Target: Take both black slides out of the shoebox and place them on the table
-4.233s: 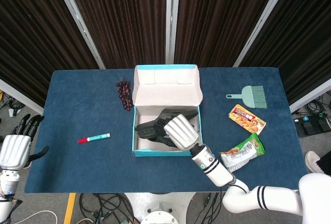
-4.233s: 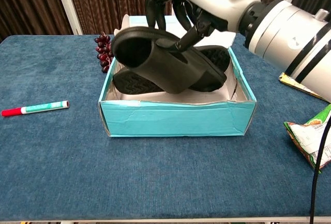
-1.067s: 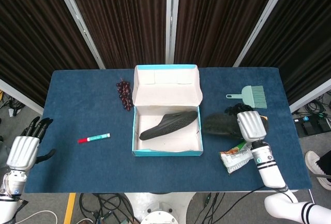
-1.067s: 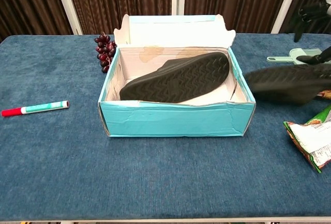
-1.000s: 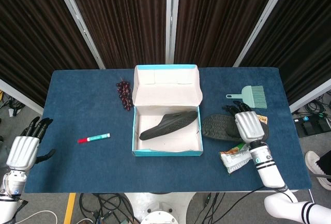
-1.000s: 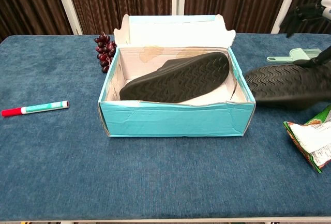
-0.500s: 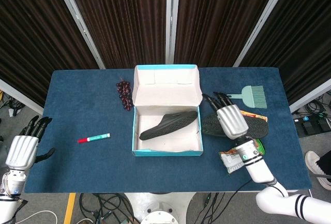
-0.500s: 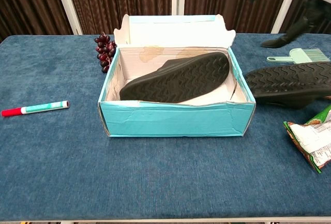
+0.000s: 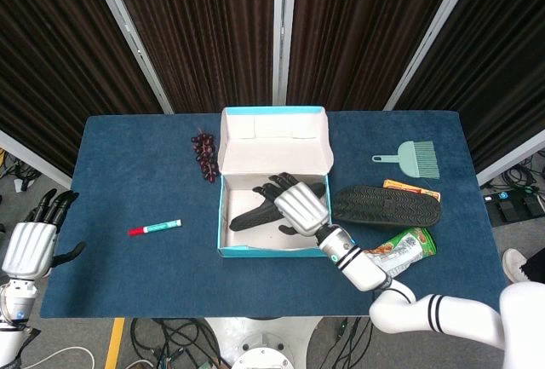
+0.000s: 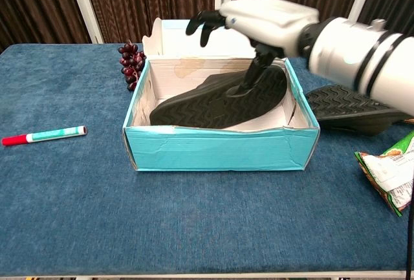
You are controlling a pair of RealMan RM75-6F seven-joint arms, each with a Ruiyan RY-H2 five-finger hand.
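- Black slide in the shoebox (image 9: 268, 209) (image 10: 220, 99): it lies sole-up and tilted inside the teal shoebox (image 9: 274, 251) (image 10: 220, 149), directly under the right hand (image 9: 298, 207) (image 10: 259, 21).
- Right hand: it hovers over the open box with its fingers spread and holding nothing. In the chest view the fingertips (image 10: 202, 21) point toward the raised lid, and the thumb reaches down toward the slide's sole. Whether the thumb touches the sole cannot be told.
- Second black slide (image 9: 387, 205) (image 10: 356, 108): it rests sole-up on the blue table (image 9: 128, 284) (image 10: 77, 215), just beside the box wall, outward of the right hand toward the robot's right and apart from that hand.
- Left hand (image 9: 25, 248): it shows only in the head view, off the table's left edge, well apart from the box, with fingers apart and nothing in it.
- Snack bag (image 9: 400, 250) (image 10: 388, 176): on the table near the right forearm, on the near side of the outer slide.
- Orange packet (image 9: 411, 188): just past the outer slide's far edge.
- Green brush (image 9: 413, 158): farther out, toward the table's far right corner.
- Red-capped marker (image 9: 154, 228) (image 10: 43, 135): on the table between the box and the left hand.
- Grapes (image 9: 204, 154) (image 10: 129, 63): beside the box's far left corner, away from both hands.
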